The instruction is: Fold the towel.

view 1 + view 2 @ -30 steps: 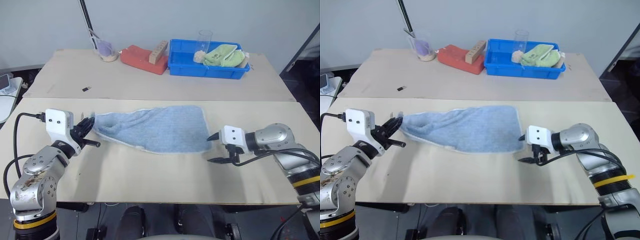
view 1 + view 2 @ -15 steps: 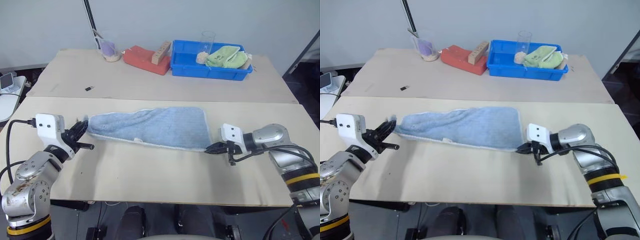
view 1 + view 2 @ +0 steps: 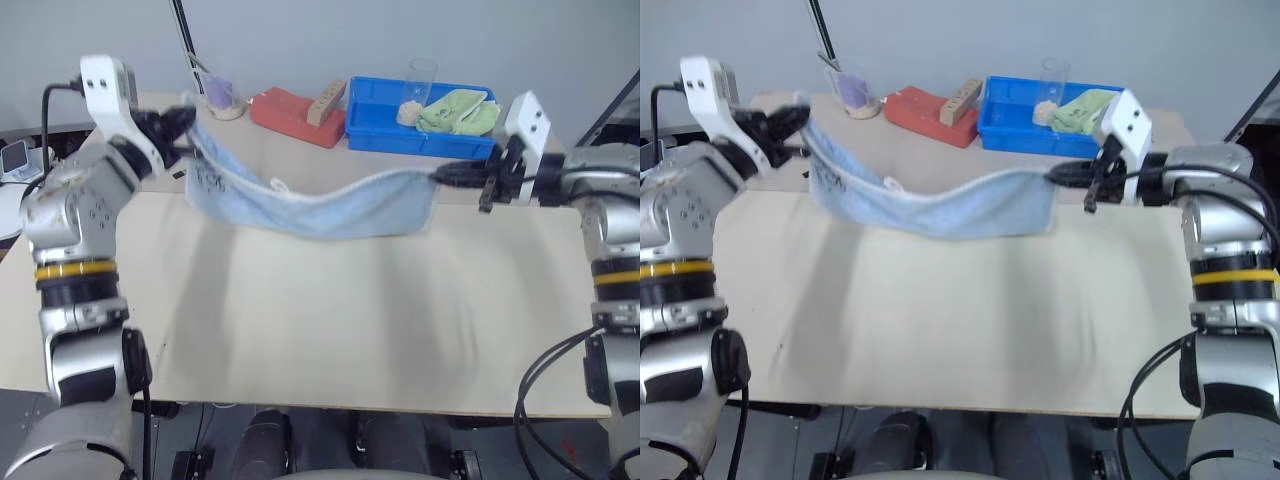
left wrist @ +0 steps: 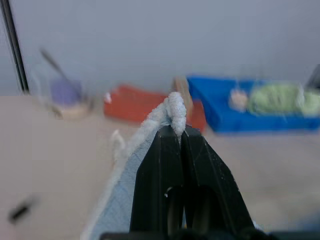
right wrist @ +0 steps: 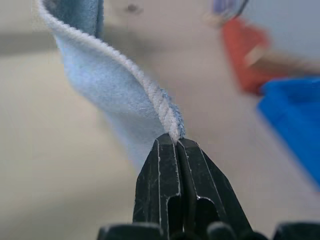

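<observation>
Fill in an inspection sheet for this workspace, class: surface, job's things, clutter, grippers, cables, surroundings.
Surface: beige table, bare in the near part.
Job's things: light blue terry cloth towel with whitish hem, lifted off the table, sagging between the two grippers.
Clutter: blue plastic bin holding a light green cloth; clear cup; red block; wooden piece; cup with purple contents.
Grippers: left gripper shut on one towel end; right gripper shut on the other end's hem.
Cables: black cables along both arms.
Surroundings: pale grey wall.

blue bin (image 3: 400,135) | green cloth (image 3: 455,110) | red block (image 3: 290,112) | cup (image 3: 222,97)
</observation>
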`<state>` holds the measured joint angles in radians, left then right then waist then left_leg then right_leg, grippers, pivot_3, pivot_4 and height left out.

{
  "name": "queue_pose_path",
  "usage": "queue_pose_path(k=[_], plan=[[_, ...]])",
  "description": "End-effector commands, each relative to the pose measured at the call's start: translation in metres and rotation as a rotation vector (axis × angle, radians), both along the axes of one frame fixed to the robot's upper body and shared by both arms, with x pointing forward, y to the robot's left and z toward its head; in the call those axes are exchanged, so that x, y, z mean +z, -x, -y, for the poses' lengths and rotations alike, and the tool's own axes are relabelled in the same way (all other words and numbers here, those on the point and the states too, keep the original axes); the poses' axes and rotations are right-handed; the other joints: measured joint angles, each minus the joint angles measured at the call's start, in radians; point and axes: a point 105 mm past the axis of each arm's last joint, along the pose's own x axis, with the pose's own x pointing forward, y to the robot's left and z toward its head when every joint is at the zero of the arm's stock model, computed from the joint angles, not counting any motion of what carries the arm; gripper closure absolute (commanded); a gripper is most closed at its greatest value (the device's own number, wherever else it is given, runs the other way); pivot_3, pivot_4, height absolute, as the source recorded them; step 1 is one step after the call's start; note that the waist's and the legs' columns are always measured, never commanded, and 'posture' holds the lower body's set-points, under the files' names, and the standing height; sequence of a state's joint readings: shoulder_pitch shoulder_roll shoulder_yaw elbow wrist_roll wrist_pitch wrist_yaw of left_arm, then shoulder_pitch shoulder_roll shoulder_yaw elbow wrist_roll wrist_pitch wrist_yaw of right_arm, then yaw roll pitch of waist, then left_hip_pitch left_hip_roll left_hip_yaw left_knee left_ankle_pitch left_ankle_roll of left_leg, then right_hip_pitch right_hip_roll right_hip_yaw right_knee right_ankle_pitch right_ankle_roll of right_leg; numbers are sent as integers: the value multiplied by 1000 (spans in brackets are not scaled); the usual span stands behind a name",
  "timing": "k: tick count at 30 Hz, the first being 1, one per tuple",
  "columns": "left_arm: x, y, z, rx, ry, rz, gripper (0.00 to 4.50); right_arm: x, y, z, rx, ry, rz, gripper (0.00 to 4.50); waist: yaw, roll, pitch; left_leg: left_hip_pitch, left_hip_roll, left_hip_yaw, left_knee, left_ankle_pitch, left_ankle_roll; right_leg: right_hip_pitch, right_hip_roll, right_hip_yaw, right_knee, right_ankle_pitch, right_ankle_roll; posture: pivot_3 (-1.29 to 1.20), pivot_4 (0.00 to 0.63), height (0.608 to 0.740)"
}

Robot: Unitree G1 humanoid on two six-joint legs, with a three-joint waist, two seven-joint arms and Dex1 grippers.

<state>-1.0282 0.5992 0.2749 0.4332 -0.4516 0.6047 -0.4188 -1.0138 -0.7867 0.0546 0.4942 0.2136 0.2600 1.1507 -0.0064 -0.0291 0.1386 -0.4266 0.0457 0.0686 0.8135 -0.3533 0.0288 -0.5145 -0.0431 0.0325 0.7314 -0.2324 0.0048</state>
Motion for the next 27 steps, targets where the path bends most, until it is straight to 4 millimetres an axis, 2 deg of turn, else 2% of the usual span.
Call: queue_pose_path(k=[1,3,4,6,7,11,13,16,17,20,22,26,27], plan=[[69,2,-17,89,53,220,4500,66,-9,16,-95,-19,268,4481,-7,0,0,-4,-1,0,0,0,0,-4,-1,0,1,0,0,0,150,661],[90,8,-23,102,74,285,4500,92,-7,20,-116,-19,369,4481,-11,0,0,-11,-1,1,0,0,-1,-11,-2,1,2,0,1,0,150,661],[95,12,-26,107,78,302,4500,100,-5,21,-115,-15,404,4481,-13,1,0,-14,-1,1,0,1,-2,-15,-2,1,2,1,1,0,150,661],[93,17,-35,122,71,305,4500,106,1,22,-91,20,444,4481,-15,2,-1,-13,0,0,-2,1,-2,-15,-2,1,3,1,1,0,150,661],[85,20,-40,135,63,285,4500,100,5,22,-62,56,435,4481,-15,3,-1,-13,0,0,-4,1,-2,-15,-2,1,3,1,1,0,150,661],[31,31,-63,219,74,140,4500,44,25,18,75,223,316,4481,-14,4,-2,-11,1,-1,-4,2,-3,-13,-1,1,4,1,1,0,150,661],[-4,40,-71,267,91,46,4500,12,39,14,131,260,234,4481,-13,4,-2,-12,1,-2,-3,3,-5,-13,-1,1,4,1,1,0,150,661],[-59,60,-70,297,80,-105,4500,-39,66,5,220,311,90,4481,-8,4,-2,-14,2,-7,1,3,-6,-14,-2,1,7,1,1,0,150,661],[-84,71,-69,317,76,-180,4500,-62,81,1,259,330,3,4481,-7,4,-2,-14,3,-8,1,3,-6,-14,-2,1,7,1,1,0,150,661],[-129,100,-63,350,75,-328,4500,-99,115,1,314,359,-184,4481,-2,4,-3,-13,3,-11,1,3,-5,-11,-2,1,5,1,2,0,150,661],[-147,118,-57,351,58,-398,4500,-110,130,7,321,371,-275,4481,1,4,-2,-13,2,-11,3,3,-5,-11,-3,1,4,3,4,0,150,661],[-161,139,-53,367,40,-471,4500,-119,146,17,307,393,-382,4481,9,2,-1,-8,0,-10,4,3,-5,-6,-1,1,3,3,5,0,150,661],[-165,144,-52,371,36,-487,4500,-122,151,20,305,402,-410,4481,10,2,-2,-6,1,-10,4,3,-5,-4,0,1,3,-1,10,0,150,661]])
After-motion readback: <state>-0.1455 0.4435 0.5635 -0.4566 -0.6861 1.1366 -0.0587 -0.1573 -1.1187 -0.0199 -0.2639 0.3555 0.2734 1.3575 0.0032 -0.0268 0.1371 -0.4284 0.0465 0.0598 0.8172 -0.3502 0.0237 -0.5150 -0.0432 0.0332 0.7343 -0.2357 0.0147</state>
